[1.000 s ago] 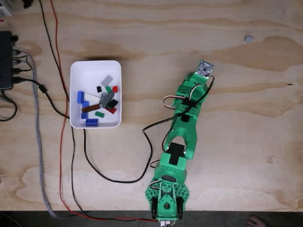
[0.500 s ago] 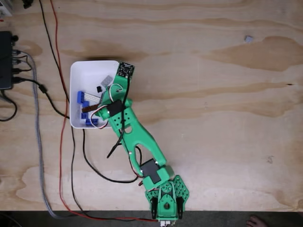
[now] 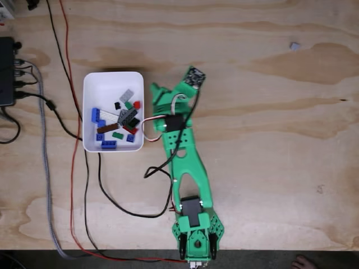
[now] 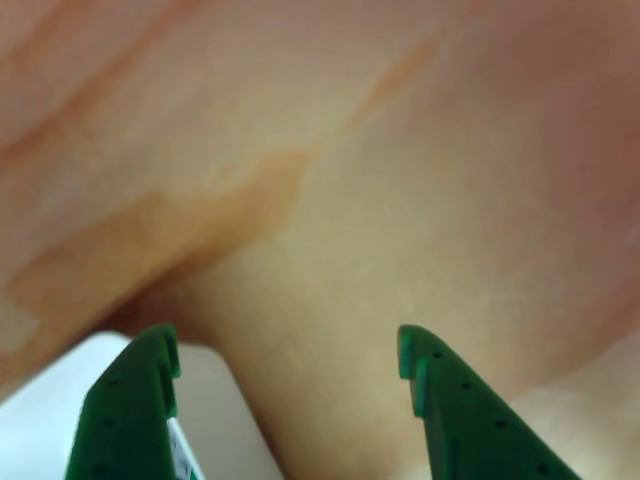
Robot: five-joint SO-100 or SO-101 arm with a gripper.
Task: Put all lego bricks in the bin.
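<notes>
The bin (image 3: 106, 84) is a shallow white tray at the left of the plywood table in the fixed view. Several lego bricks (image 3: 119, 122) in blue, green, red, grey, brown and black lie in it. One tiny grey piece (image 3: 294, 45) lies alone on the wood at the far right. My green gripper (image 3: 169, 87) hangs just right of the bin's upper right corner. In the other view my gripper (image 4: 288, 345) is open with only bare wood between its fingers (image 4: 135, 400), and a white corner of the bin (image 4: 40, 410) shows at the lower left.
A black box (image 3: 5, 70) with plugged cables sits at the left edge. Red, black and braided grey cables (image 3: 73, 185) run down past the bin. The arm's base (image 3: 196, 241) stands at the near table edge, and a person's foot (image 3: 305, 261) shows at the bottom right.
From right of centre the arm swung left over the bin, then came back out. It now stands just beside the bin's right edge.
</notes>
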